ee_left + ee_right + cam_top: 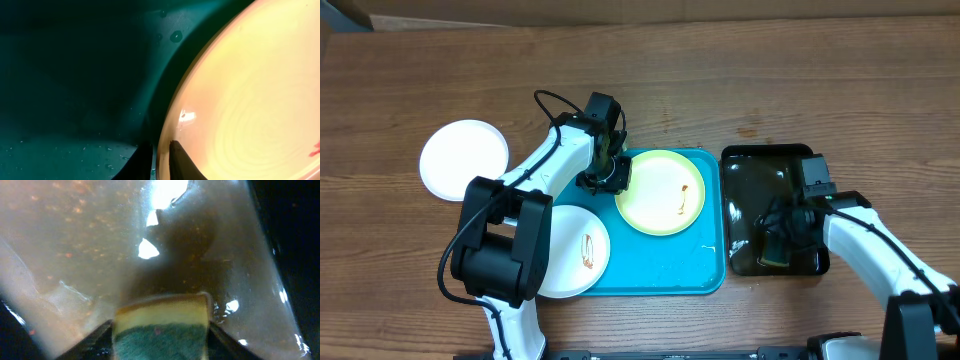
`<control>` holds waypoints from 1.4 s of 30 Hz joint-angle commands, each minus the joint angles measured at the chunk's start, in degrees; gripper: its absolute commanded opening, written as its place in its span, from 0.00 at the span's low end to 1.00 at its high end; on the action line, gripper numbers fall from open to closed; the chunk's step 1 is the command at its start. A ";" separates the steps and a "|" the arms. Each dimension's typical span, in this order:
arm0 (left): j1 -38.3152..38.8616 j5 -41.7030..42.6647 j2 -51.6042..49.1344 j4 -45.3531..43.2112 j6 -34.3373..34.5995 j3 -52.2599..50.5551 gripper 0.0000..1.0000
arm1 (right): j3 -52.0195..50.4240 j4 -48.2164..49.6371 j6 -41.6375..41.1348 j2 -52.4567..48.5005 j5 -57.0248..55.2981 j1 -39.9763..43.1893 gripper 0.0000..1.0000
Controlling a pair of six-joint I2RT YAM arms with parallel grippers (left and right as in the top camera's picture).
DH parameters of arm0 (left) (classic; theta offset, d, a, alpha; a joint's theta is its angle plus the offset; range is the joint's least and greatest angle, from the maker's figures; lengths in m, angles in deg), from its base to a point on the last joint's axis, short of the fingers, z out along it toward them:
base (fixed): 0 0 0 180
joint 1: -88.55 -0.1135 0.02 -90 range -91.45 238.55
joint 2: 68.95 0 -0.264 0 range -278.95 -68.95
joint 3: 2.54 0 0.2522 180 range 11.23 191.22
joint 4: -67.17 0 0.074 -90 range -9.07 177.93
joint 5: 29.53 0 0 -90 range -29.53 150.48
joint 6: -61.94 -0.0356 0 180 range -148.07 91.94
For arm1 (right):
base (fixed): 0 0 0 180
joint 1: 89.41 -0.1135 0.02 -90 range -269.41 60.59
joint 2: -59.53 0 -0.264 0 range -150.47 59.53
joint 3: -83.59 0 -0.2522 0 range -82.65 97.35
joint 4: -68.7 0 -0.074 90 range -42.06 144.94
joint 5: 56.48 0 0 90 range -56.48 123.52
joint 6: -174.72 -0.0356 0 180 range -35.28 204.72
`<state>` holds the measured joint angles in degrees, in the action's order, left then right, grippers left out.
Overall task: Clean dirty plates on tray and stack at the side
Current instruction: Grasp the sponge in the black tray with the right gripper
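One green plate (pixel 660 192) on tray (pixel 670 265), counter centre; I read left jaws astride its left rim. Right jaws closing on sponge (pixel 160 325) in black tray (pixel 750 190), right of plate.

Left gripper (pixel 159 152) narrow, fingers straddling the lime-green plate (pixel 250 100) rim. Right gripper (pixel 160 342) angled down, closing on sponge (pixel 160 315).

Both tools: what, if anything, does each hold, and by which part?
Left tool holds nothing yet, straddling the green plate at its rim. Right tool is still closing on a sponge from its two sides, inside the black tray.
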<state>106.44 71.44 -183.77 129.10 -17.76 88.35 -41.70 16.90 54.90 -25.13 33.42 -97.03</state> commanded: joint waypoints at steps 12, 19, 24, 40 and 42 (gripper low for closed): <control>-0.24 0.46 -1.03 -1.97 -1.11 0.61 0.38 | 6.19 -10.21 0.24 -1.77 4.50 -0.04 0.68; -0.24 0.46 -1.03 -2.03 -1.11 0.61 0.33 | -0.70 -4.31 -0.48 -1.79 2.78 -0.04 0.68; -0.24 0.46 -1.03 -1.90 -1.29 0.61 0.30 | -2.32 -2.75 -0.42 -1.77 2.78 -0.04 0.26; -0.22 0.44 -1.03 0.50 0.20 0.61 0.04 | 20.57 -26.58 4.96 -1.40 -2.40 -0.04 0.04; -0.24 -0.04 -1.01 0.90 0.22 0.61 0.04 | 20.57 -26.45 4.98 -1.40 -2.43 -0.13 0.04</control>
<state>106.44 71.85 -183.77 129.51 -17.91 88.39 -21.42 -9.81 59.31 -26.99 32.66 -97.01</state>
